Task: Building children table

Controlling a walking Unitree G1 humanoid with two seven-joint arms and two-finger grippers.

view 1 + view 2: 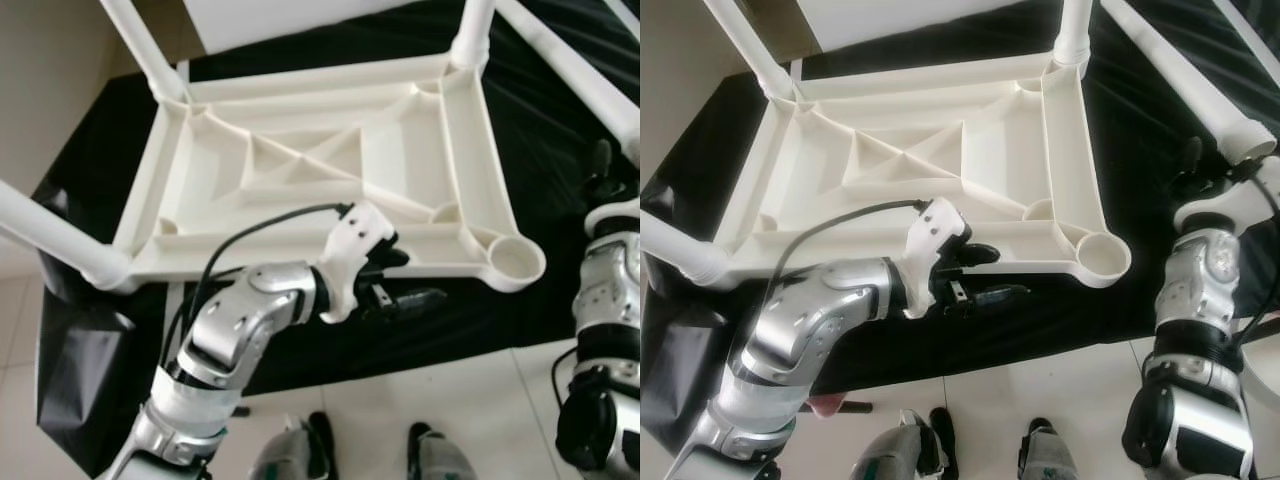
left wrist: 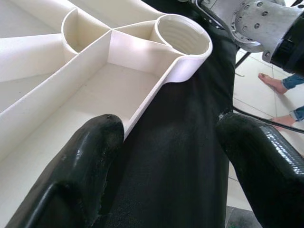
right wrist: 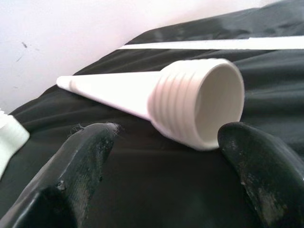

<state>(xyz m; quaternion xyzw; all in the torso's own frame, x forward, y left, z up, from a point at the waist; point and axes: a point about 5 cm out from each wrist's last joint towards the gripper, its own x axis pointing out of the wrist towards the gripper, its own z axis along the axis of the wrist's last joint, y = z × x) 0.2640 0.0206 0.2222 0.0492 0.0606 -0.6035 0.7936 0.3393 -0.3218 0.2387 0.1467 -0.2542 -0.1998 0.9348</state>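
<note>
A white plastic table top lies upside down on a black cloth. Legs stand screwed into its far left, far right and near left corners. The near right corner socket is an empty threaded ring, seen close in the left wrist view. My left gripper is open at the top's near rim, one finger against the rim wall. A loose leg lies on the cloth at the right. My right gripper is open, its fingers just short of the leg's threaded end.
The black cloth covers the low support and hangs over its near edge onto a tiled floor. A thin white strip lies beyond the loose leg. A person's bare feet stand on the tiles to the right.
</note>
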